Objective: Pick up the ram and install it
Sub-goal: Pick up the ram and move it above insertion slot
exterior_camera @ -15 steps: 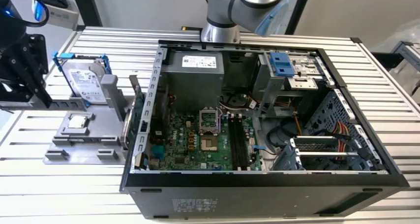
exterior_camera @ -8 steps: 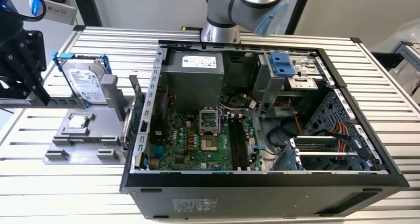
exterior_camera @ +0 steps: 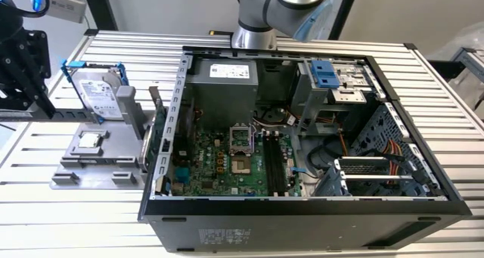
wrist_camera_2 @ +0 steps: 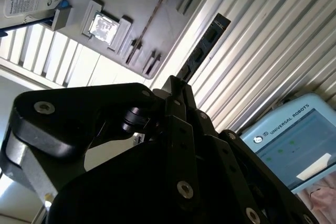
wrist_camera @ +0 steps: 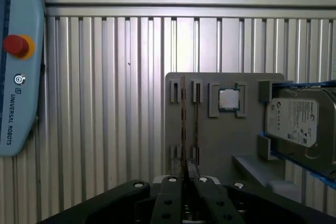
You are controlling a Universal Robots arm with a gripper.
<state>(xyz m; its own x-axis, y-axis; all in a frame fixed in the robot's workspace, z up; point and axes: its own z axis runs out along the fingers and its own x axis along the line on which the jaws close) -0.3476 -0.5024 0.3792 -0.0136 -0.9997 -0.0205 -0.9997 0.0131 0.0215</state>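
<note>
**Operator:** Where is the ram at this moment?

**Spotter:** Your claw point(wrist_camera_2: 176, 83) is pinching it. In the second wrist view the ram point(wrist_camera_2: 206, 43) sticks out from between the black fingers point(wrist_camera_2: 181, 124) as a dark, narrow stick. In the first wrist view you see it edge-on, a thin line running out of the claw. The flat faces look clamped and the long edges free. I judge that's the reason for this grip: a contact edge stays clear to meet a slot.

**Operator:** Is it clear of the holder?

**Spotter:** I'd say so. The grey holder point(wrist_camera: 226, 145) lies flat on the bench point(wrist_camera: 105, 103), and the stick hangs above it, not seated in it. The holder also carries the processor chip point(wrist_camera: 229, 99) and the hard drive point(wrist_camera: 294, 121) in its blue frame, each in its own recess so nothing slides. One slot has a thin line in it. I can't tell whether that's a second stick or just the groove.

**Operator:** And the machine?

**Spotter:** In the exterior view the computer case point(exterior_camera: 302, 224) lies on its side with the open face up, which leaves the board reachable from above. The holder sits at its 9 o'clock, and your claw is further out at 9 o'clock again. The memory slots point(exterior_camera: 274, 164) run at 3 o'clock of the processor socket point(exterior_camera: 240, 139) and look unfilled. By my reading the stick is picked and not yet installed.
</note>
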